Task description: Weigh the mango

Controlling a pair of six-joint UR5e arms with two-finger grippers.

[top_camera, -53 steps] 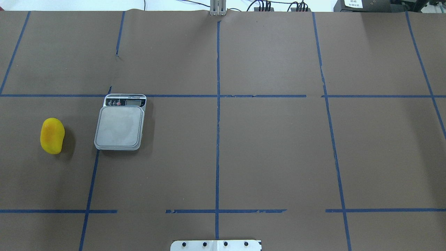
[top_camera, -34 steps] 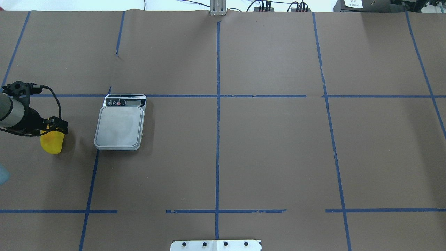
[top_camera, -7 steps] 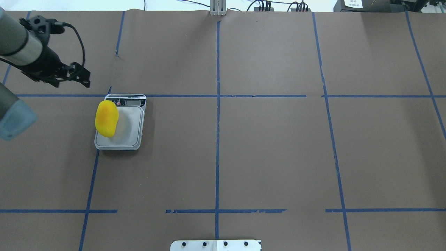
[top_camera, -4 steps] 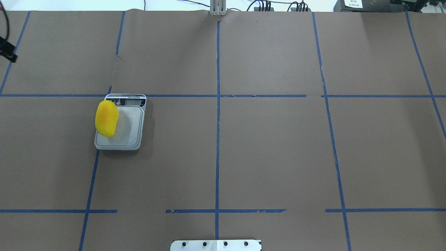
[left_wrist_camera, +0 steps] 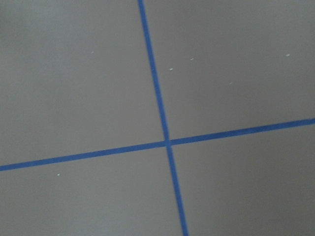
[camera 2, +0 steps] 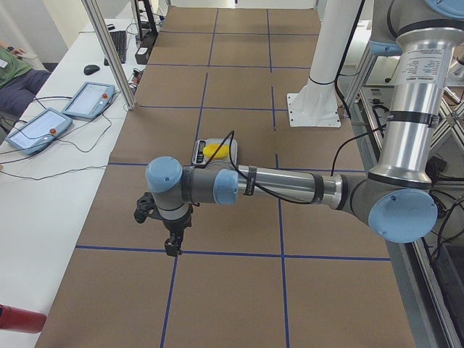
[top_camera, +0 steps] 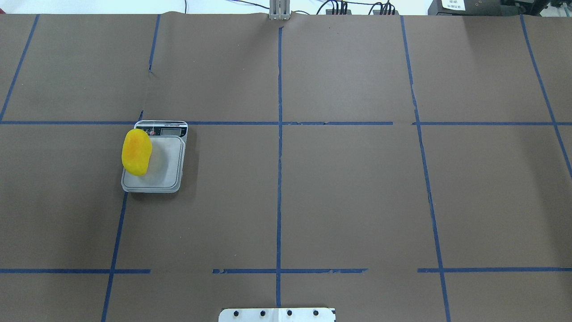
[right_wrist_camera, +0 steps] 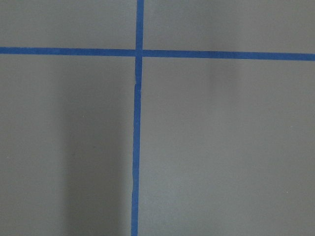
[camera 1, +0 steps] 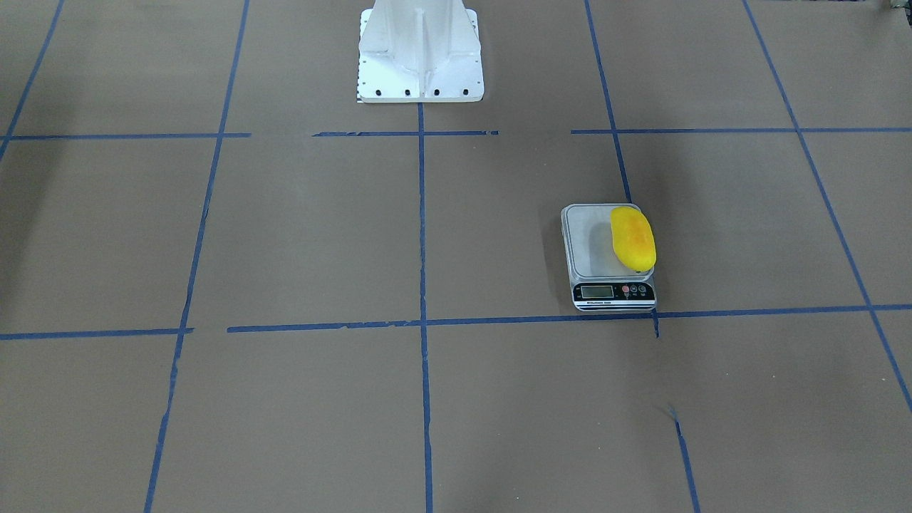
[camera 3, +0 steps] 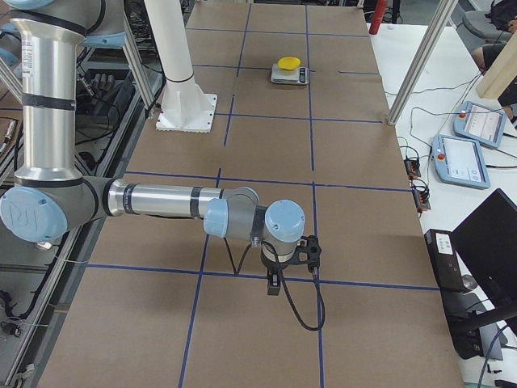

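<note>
Overhead exterior: one glossy yellow-orange mango (top_camera: 136, 152) lies on one flat grey digital scale (top_camera: 165, 166), along its edge. Can't tell grip state for left gripper (camera 2: 172, 247) or right gripper (camera 3: 273, 285).

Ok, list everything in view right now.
mango: one, yellow with orange blush, on the scale's platform, toward the robot's left.
scale: one, silver-grey, table's left half.
table: one, brown cover, blue tape grid.
pedestal: one, white, robot's side of table.
tablets: two, pale, side bench.
left arm: one, silver and blue, low over table's left end.
right arm: one, same colours, table's right end.
left gripper: black, pointing down; open or shut unclear.
right gripper: black, pointing down; likewise unclear.
</note>
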